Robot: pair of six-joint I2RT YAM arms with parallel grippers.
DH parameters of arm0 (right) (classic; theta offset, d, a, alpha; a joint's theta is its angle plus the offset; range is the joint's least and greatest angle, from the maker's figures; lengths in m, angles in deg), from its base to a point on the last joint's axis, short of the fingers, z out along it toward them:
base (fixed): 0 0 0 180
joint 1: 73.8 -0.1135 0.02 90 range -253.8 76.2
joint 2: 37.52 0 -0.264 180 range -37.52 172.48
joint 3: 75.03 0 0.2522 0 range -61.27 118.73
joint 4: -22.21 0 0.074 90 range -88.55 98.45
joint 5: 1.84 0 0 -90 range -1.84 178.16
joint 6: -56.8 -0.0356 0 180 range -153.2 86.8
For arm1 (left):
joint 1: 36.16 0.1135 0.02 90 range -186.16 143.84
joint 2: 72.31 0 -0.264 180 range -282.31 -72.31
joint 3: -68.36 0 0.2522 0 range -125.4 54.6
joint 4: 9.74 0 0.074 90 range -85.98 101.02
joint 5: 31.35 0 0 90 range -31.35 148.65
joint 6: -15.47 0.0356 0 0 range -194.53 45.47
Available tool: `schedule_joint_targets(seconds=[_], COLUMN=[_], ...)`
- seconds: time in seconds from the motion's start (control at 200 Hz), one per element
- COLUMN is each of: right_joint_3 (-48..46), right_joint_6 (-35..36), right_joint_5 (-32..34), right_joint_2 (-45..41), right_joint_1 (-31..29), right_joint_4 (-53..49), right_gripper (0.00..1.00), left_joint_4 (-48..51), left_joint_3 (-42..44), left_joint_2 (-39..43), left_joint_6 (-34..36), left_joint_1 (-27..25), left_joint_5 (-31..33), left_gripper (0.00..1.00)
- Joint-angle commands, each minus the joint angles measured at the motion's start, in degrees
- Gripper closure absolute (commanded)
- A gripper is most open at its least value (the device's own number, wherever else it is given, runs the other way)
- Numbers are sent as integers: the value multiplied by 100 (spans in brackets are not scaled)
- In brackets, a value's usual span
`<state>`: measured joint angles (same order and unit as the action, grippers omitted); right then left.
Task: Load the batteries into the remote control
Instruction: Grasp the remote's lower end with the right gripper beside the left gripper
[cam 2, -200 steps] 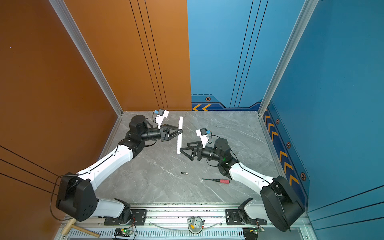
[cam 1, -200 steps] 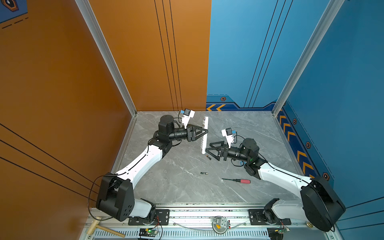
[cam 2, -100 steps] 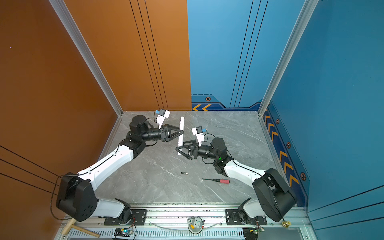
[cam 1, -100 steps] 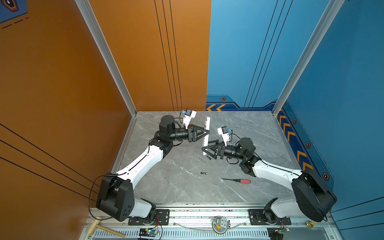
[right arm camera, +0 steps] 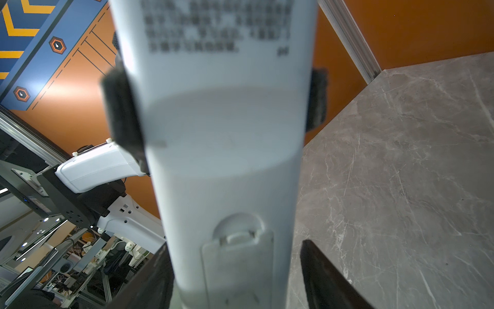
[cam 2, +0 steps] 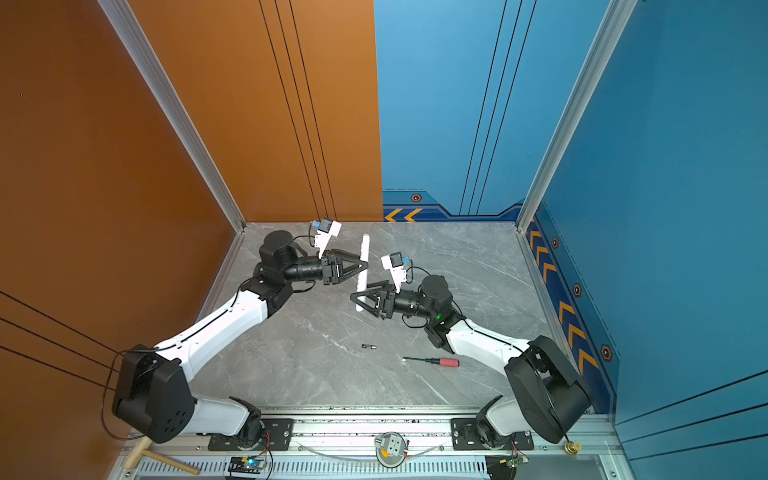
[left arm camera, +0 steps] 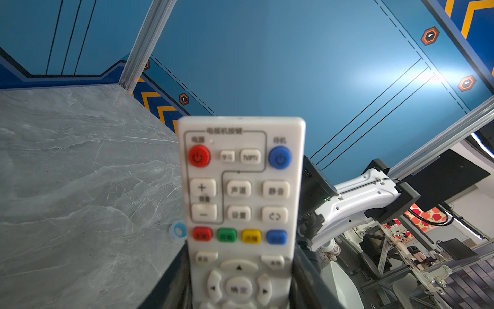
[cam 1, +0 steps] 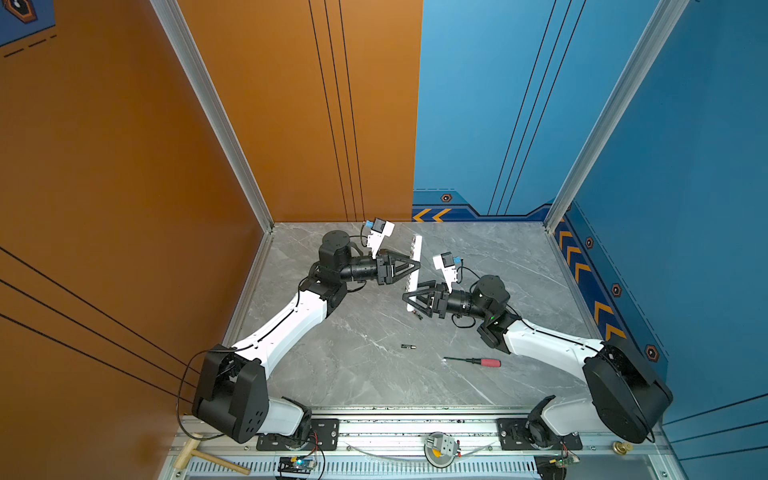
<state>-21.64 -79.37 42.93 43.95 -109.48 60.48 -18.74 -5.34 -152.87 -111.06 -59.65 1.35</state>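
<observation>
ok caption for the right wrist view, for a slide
Back of the remote control, battery cover closed, clamped by the left gripper; the right gripper straddles its battery end, jaws open.

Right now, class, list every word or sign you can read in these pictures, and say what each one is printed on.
"电视机按键": top of the remote control's face.
"电源": over its red button.
"待机": over its blue button.
"+", "−", "声道", "静音", "设置", "确定": on its white keys.
Too blurred to read: the other key labels, including the coloured keys, and the back print in the right wrist view.
</observation>
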Motion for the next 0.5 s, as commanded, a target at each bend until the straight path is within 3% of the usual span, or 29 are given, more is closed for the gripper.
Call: schedule_joint_targets(seconds=[0.0,0.496], right_joint_3=[166,166], right_joint_6=[71,321], right_joint_5=[-92,6], right_joint_2=[-24,-252], right_joint_1=[-35,-52], right_joint_4=[-30,-462], right_gripper=[34,63], left_joint_4=[-238,-288], left_joint_3=[53,230], left_joint_2=[154,172], left_joint_6=[-49,-91], left_joint_1=[-38,-24], left_joint_5=[-184,-141], left_gripper=[76,76])
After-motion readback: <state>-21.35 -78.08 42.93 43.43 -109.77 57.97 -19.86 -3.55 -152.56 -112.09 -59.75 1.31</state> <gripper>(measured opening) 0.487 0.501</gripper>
